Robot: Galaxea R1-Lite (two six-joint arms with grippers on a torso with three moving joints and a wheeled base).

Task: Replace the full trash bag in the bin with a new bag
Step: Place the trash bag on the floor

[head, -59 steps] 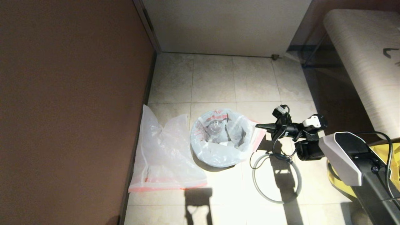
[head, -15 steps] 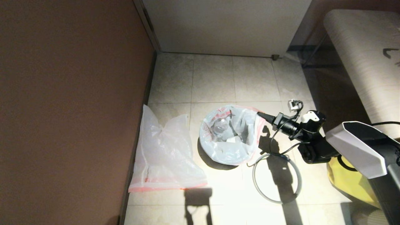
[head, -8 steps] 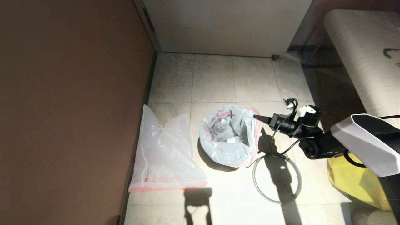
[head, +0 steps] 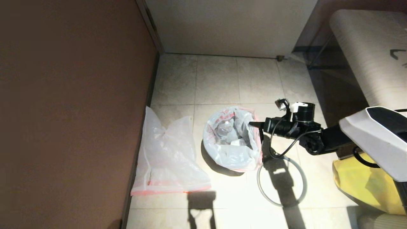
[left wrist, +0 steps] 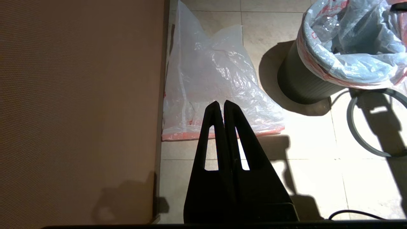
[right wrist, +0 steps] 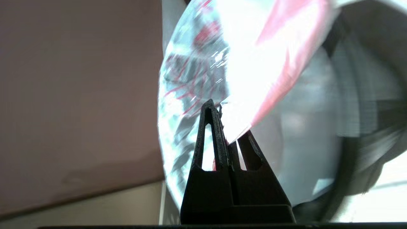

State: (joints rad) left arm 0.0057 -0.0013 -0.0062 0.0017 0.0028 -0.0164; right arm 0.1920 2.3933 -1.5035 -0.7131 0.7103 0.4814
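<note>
Our right hand point(head: 254, 124) has pulled the full trash bag's point(head: 233, 149) rim inward.
Its fingers pinch the pink band, gathering the mouth for lifting from the bin point(left wrist: 302, 86); left hand point(left wrist: 221, 106) pressed together, idle.

We see a pale tiled floor point(head: 216, 82) carrying everything. On it stands the bin point(left wrist: 299, 86), which we take as our landmark, with the full trash bag point(head: 232, 140) sitting inside it. The new bag point(head: 165, 159) lies flat left of the bin, against the brown wall point(head: 70, 111). A grey hoop point(head: 281, 181) lies on the tiles just right of the bin. A yellow bag point(head: 362, 181) sits farther right.
</note>
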